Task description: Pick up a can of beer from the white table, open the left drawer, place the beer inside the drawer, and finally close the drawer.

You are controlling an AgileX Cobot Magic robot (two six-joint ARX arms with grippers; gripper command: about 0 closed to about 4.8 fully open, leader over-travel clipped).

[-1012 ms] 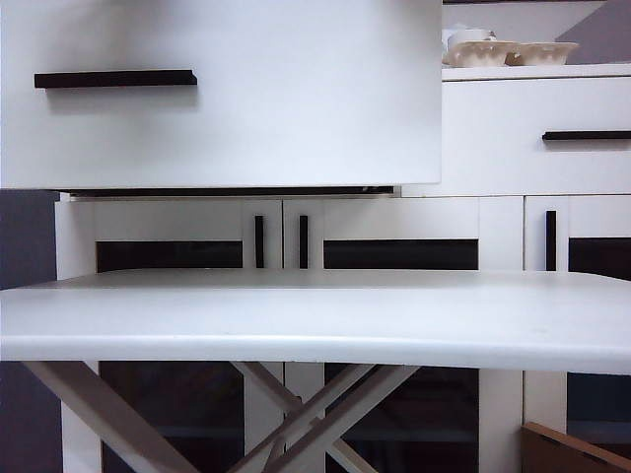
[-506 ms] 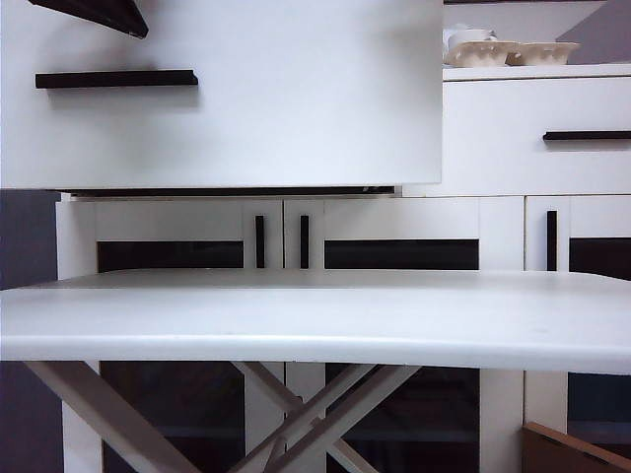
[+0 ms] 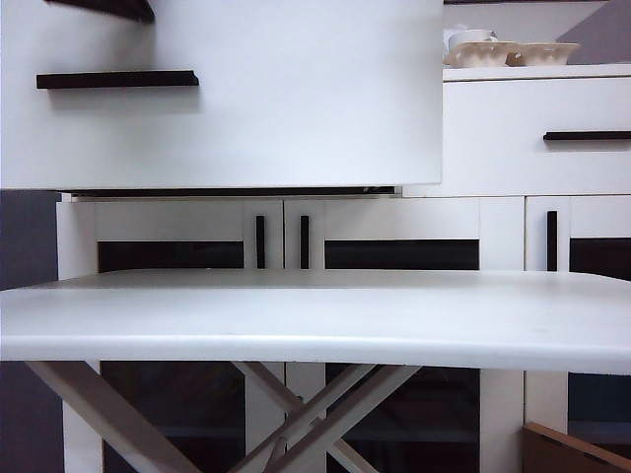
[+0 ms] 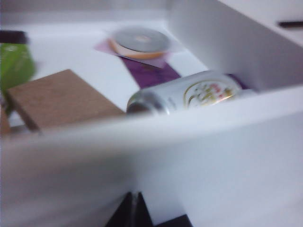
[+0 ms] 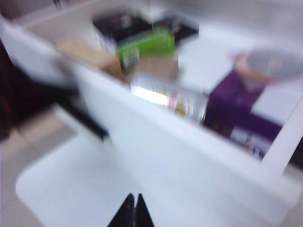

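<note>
From the exterior view, the white table (image 3: pixel 315 315) fills the lower half, a plain surface with a rounded front edge and crossed pale legs (image 3: pixel 315 419) underneath. Behind it the left drawer (image 3: pixel 246 99) is pulled out toward the camera, its black bar handle (image 3: pixel 116 79) horizontal on the front. A dark bit of an arm (image 3: pixel 113 8) pokes in at the top left corner, just above that handle. To the right sits the narrower drawer (image 3: pixel 537 133), with pale bowls (image 3: pixel 513 52) on the cabinet top above it, and cabinet doors (image 3: pixel 281 241) with vertical handles below.

Left wrist view: the left gripper (image 4: pixel 134 213) is outside the drawer front, jaws together. Over the drawer wall you can see the can of beer (image 4: pixel 189 92) lying on its side inside the drawer, next to a brown wooden block (image 4: pixel 59 99), in front of something purple (image 4: pixel 154 73). Further back there's a roll of tape (image 4: pixel 139 41) and a green thing (image 4: pixel 14 66) (pretty blurry).

Right wrist view is heavily blurred. The right gripper (image 5: pixel 131 213) hangs above the table (image 5: pixel 85 189) in front of the open drawer, jaws closed too. The can (image 5: pixel 168 97) shows as a silver smear inside, between a green box (image 5: pixel 144 49) and a purple box (image 5: pixel 241 113).
</note>
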